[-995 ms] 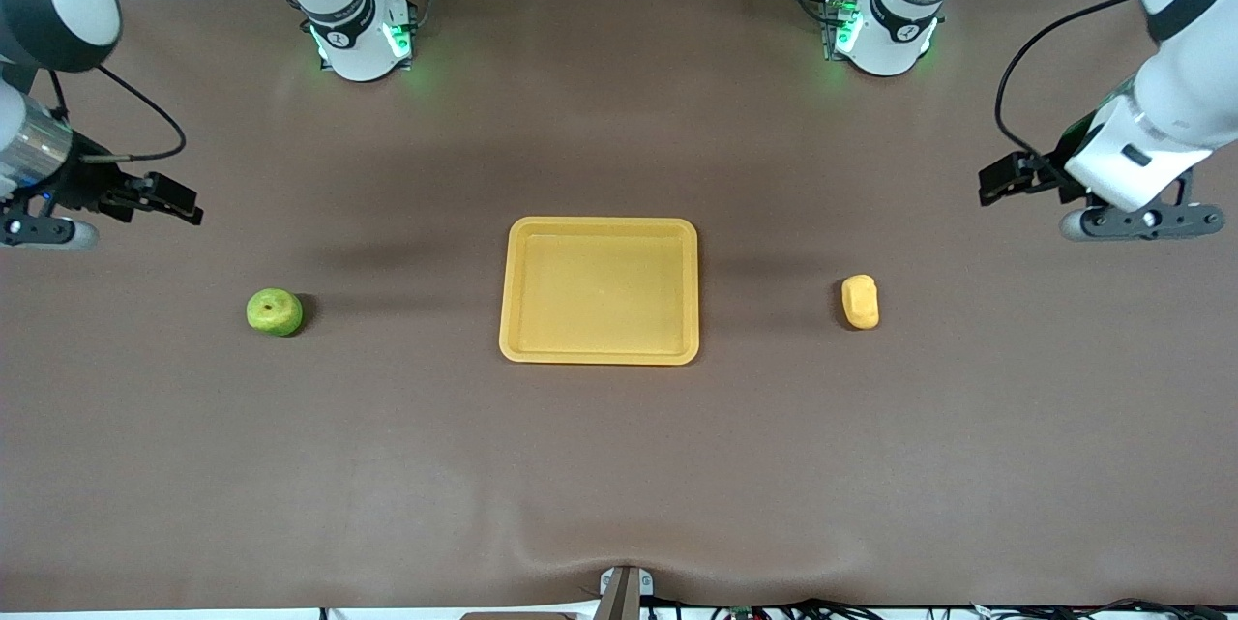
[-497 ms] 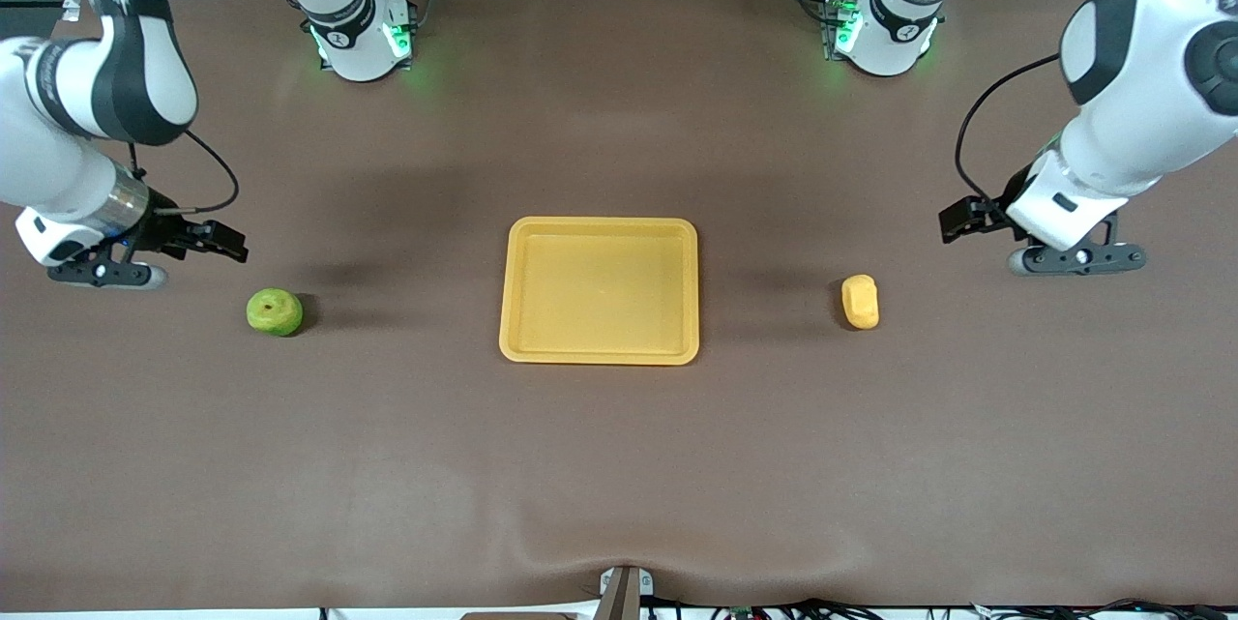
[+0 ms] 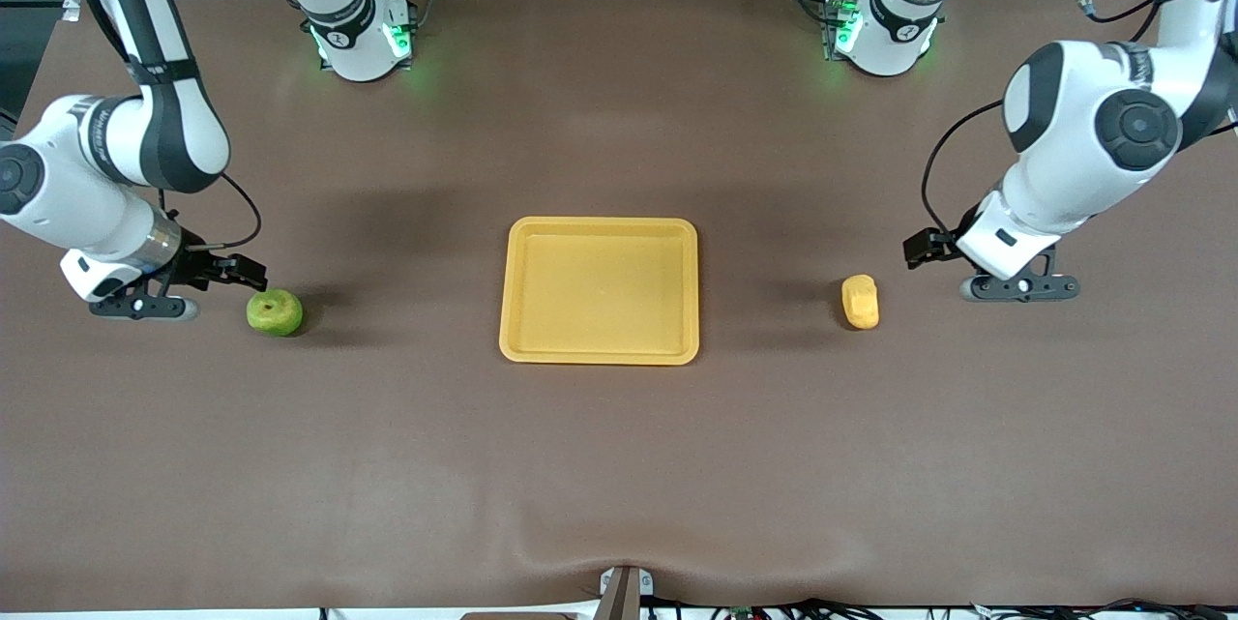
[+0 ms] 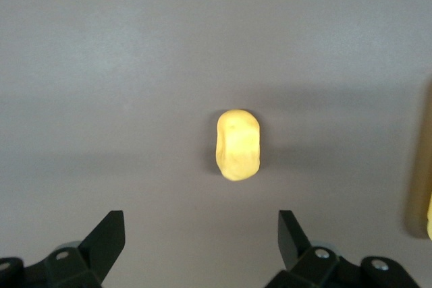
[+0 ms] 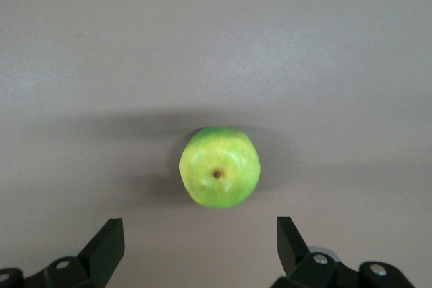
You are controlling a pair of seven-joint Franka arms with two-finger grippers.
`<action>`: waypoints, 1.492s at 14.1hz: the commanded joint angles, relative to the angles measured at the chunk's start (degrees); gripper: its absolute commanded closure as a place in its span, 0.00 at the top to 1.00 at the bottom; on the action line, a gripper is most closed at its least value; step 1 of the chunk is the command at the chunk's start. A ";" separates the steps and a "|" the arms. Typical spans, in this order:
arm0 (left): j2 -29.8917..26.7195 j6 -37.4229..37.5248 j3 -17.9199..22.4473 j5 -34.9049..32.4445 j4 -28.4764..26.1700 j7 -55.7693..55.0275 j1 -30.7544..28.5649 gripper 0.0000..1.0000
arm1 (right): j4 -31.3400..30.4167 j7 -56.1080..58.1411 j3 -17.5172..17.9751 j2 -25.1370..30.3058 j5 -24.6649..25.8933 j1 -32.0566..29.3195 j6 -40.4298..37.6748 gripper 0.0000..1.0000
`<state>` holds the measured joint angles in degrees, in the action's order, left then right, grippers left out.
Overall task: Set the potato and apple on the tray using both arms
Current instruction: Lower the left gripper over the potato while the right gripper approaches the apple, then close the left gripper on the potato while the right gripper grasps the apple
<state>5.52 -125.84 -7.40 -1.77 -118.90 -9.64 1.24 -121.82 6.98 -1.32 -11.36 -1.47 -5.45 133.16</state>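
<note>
The yellow-orange tray (image 3: 522, 346) lies in the middle of the table with nothing on it. The green apple (image 3: 275, 311) sits on the table toward the right arm's end; it also shows in the right wrist view (image 5: 219, 166). My right gripper (image 3: 242, 272) is open and empty, still well above the table, near the apple. The yellow potato (image 3: 860, 301) lies toward the left arm's end and shows in the left wrist view (image 4: 237, 145). My left gripper (image 3: 924, 248) is open and empty, still well above the table, off to the side of the potato.
The brown table top (image 3: 619, 465) spreads wide around the tray. A sliver of the tray's edge (image 4: 418, 166) shows in the left wrist view. The arm bases (image 3: 363, 35) stand along the table's back edge, lit green.
Both arms have swung inward and down. My right gripper has come closer to the apple, my left gripper closer to the potato. The apple, potato and tray have not moved.
</note>
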 commanded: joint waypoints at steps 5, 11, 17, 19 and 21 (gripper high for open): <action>4.66 -8.89 -0.42 0.19 -3.35 -7.14 1.92 1.00 | 0.01 4.36 0.88 -5.34 0.86 -1.06 8.16 1.00; 9.15 -18.29 -0.33 0.10 -6.77 -8.90 2.62 1.00 | -4.30 4.80 0.88 -6.65 0.95 -1.06 17.39 1.00; 12.67 -22.26 -0.33 0.10 -7.22 -8.99 2.54 0.85 | -5.00 7.17 0.79 -8.76 0.95 -1.67 21.70 1.00; 13.64 -24.27 -0.33 0.19 -7.31 -8.90 2.45 0.83 | -5.44 7.00 0.88 -8.94 0.95 -1.59 21.79 1.00; 14.69 -25.15 -0.33 0.19 -7.22 -8.99 2.62 0.83 | -6.23 6.91 0.88 -9.03 0.95 -1.50 23.01 1.00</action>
<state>19.41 -148.96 -7.80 -1.78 -125.85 -17.82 3.67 -126.97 13.35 -1.38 -20.56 -1.47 -5.65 154.59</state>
